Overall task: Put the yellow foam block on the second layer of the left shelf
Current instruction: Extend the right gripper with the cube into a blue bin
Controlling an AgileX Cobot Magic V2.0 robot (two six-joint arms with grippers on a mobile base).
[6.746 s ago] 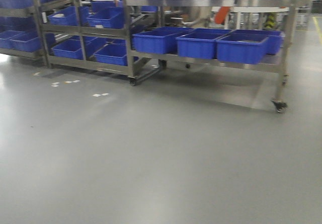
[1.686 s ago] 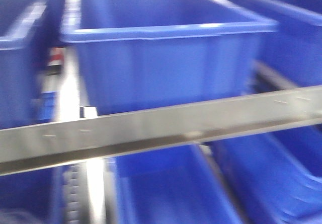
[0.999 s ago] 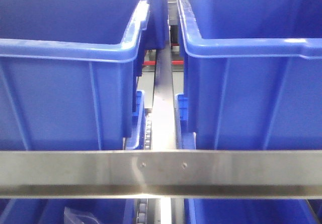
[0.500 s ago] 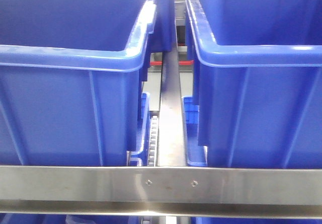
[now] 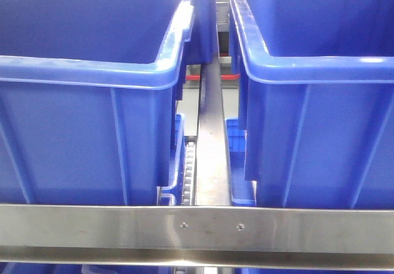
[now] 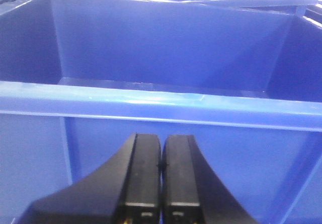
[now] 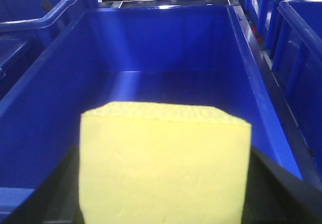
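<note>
Yellow matte foam block [image 7: 163, 166] clamped in right gripper [image 7: 163, 204] jaws above deep blue plastic bin [image 7: 261, 118]; release remains. Left gripper [image 6: 161, 171] jaws together, empty.

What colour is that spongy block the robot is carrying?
Bright yellow. The yellow foam block shows best in the right wrist view, above a blue bin.

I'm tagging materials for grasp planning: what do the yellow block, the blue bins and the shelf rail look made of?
Yellow foam block: foam, matte, with a pitted, porous top face. Blue bin: likely moulded plastic, smooth with a slight sheen, rounded rim and ribbed walls. Shelf rail: metal, probably brushed steel, reflective grey with two screw heads.
</note>
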